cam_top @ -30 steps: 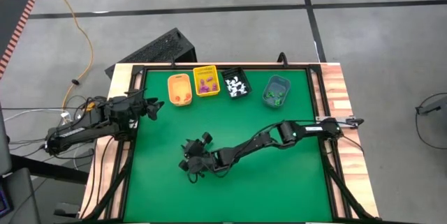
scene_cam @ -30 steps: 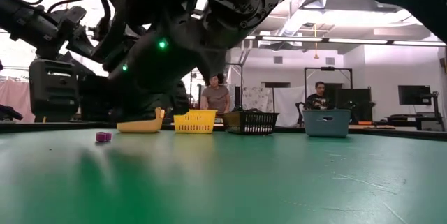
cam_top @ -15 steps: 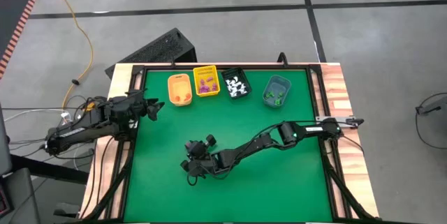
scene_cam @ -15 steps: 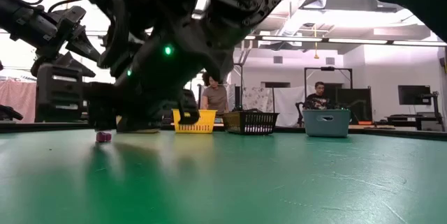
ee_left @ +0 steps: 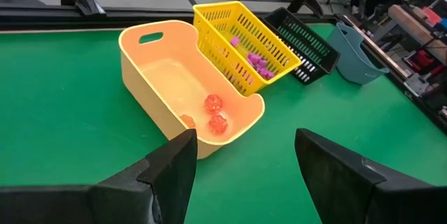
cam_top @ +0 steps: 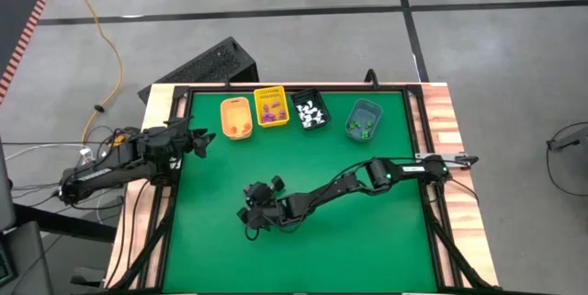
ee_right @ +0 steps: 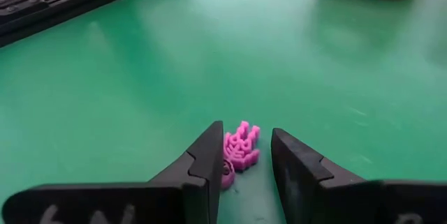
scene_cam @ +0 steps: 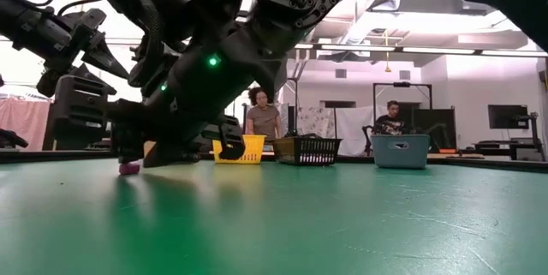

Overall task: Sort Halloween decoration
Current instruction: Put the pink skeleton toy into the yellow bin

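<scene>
Green-surfaced counter (cam_top: 367, 240) with a wooden rim carries four small bins in a row along its far edge: an orange plastic tub (cam_top: 236, 119), a yellow mesh basket (cam_top: 271, 107), a black mesh basket (cam_top: 310, 109) and a grey-blue tub (cam_top: 364, 119).

Right arm reaches across the counter toward its left-centre area. Right gripper (ee_right: 242, 155) is lowered to the surface, jaws partly open, one finger on each side of a tiny purple plastic trinket (ee_right: 239, 148); whether they press it cannot be told. The trinket lies on the counter, well apart from the bins.

Left arm waits at the counter's left edge. Left gripper (ee_left: 241, 158) has its jaws open and empty, near the orange tub.

Bin contents: orange-red trinkets (ee_left: 214, 113) in the orange tub; purple trinkets (ee_left: 257, 62) in the yellow basket; white trinkets (cam_top: 312, 112) in the black basket; green trinkets (cam_top: 362, 130) in the grey-blue tub.
</scene>
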You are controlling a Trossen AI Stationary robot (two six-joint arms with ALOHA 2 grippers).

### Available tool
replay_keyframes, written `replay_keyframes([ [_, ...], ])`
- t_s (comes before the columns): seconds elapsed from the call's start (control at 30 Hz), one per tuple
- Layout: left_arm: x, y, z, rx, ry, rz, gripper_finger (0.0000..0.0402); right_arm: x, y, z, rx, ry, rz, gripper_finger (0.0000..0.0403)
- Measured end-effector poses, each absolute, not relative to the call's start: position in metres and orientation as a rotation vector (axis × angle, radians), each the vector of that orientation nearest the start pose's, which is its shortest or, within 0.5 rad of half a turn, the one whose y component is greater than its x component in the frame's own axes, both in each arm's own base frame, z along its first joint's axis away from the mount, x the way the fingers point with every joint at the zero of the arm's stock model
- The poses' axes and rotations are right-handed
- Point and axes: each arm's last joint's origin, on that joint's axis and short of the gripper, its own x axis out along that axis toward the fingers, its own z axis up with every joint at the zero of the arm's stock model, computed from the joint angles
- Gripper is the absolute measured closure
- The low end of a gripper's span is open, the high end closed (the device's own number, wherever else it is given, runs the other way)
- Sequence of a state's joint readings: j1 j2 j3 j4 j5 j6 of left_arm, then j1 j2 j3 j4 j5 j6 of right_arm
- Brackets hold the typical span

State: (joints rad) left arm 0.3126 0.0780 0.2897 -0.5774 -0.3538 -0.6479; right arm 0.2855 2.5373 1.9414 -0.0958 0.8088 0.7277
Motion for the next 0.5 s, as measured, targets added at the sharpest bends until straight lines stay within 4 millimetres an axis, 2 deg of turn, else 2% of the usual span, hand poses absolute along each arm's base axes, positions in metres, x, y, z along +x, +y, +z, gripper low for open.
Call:
replay_keyframes([
  [0.27,0.0658,0.0318,0.2003,-0.626,0.139,0.758,0.0170,0.5232,0.1323,0.1078,0.339,0.415,-0.676,0.0281],
  [0.5,0.0660,0.0315,0.2002,-0.631,0.143,0.744,0.0170,0.5241,0.1351,0.1062,0.382,0.472,-0.583,0.0294],
])
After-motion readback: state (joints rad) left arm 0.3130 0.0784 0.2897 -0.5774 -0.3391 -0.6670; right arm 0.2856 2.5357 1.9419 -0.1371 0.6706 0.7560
